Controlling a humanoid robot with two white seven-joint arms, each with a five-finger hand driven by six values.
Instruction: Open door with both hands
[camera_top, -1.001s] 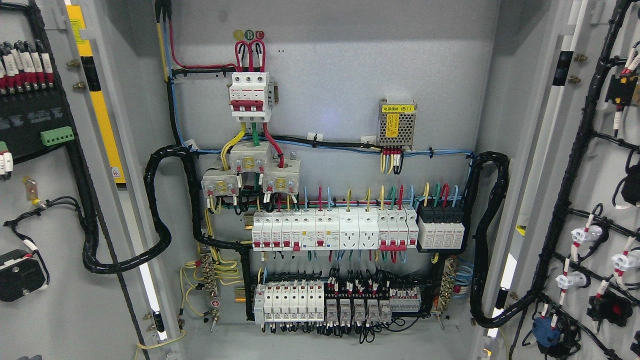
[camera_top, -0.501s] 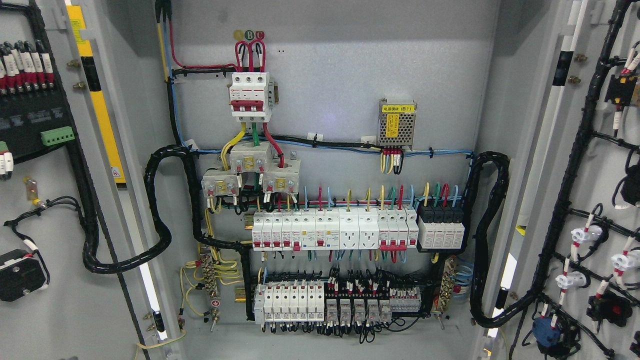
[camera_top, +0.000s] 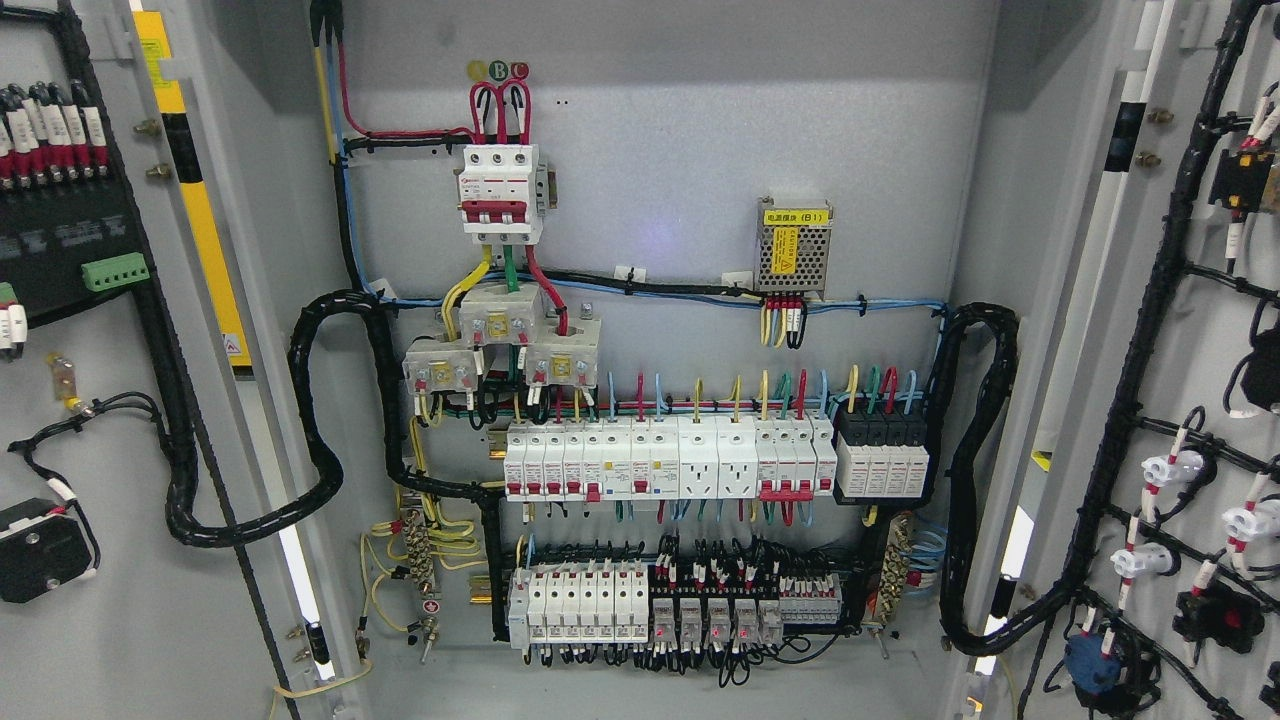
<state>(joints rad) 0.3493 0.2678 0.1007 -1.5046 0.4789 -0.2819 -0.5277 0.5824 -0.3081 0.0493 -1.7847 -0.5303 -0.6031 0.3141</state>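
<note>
Both grey sheet-metal cabinet doors, left (camera_top: 110, 620) and right (camera_top: 1190, 330), stand swung wide, exposing smooth back panel (camera_top: 680, 140) and boxy white breakers (camera_top: 660, 460); neither hand shows.

The grey metal cabinet (camera_top: 660, 180) stood between the left door (camera_top: 120, 600) and right door (camera_top: 1190, 350), both swung outward. On its back panel, a three-pole breaker (camera_top: 500, 192) sat above two breaker rows (camera_top: 665, 470).

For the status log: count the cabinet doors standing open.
2: the left door swung out at the picture's left, the right door at its right. Both run past the frame.
</note>
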